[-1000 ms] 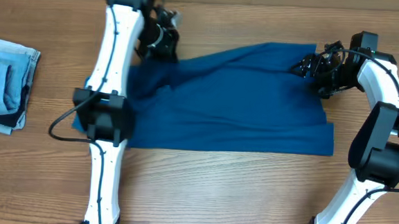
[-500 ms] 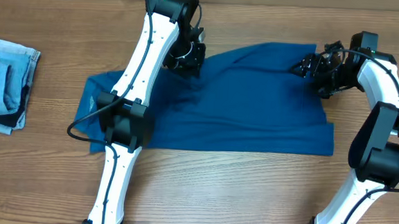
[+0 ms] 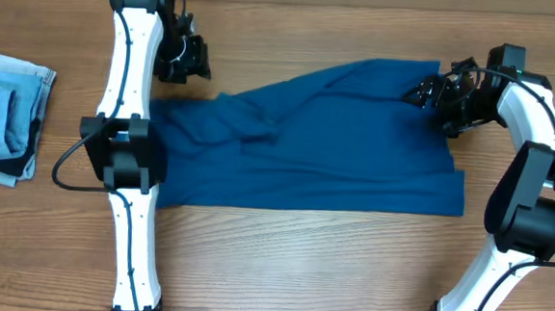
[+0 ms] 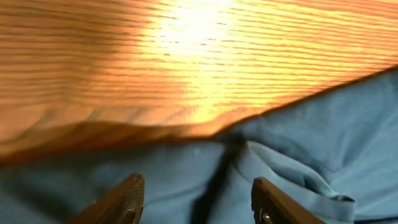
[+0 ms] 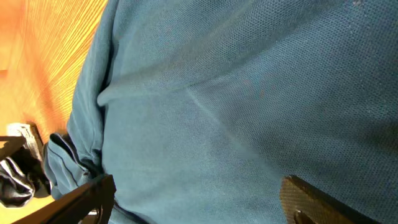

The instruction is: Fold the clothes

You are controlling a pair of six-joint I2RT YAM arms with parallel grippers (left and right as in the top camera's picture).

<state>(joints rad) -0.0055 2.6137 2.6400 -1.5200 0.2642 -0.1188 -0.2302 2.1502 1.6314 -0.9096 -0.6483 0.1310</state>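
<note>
The clothes are one deep teal shirt [image 3: 336, 149], spread flat across the middle of the table, with a ridge of wrinkles [image 3: 260, 130] near its left part. My left gripper [image 3: 182, 58] hovers at the shirt's far left corner, partly over bare wood. In the left wrist view the left gripper [image 4: 199, 196] is open, with rumpled fabric [image 4: 298, 168] below and nothing between its fingers. My right gripper [image 3: 436, 93] sits at the shirt's far right corner. The right wrist view shows the right gripper [image 5: 199, 196] open wide just above smooth shirt fabric [image 5: 236, 93].
A pale blue denim stack [image 3: 5, 115] with a dark edge lies at the table's left side. The left arm's links [image 3: 128, 156] stand over the shirt's left edge and hide it. Bare wood [image 3: 300, 263] runs along the front.
My left gripper opened, let go of the shirt fabric and swung back to the left. The fabric dropped into a wrinkled ridge. The right arm has not moved.
</note>
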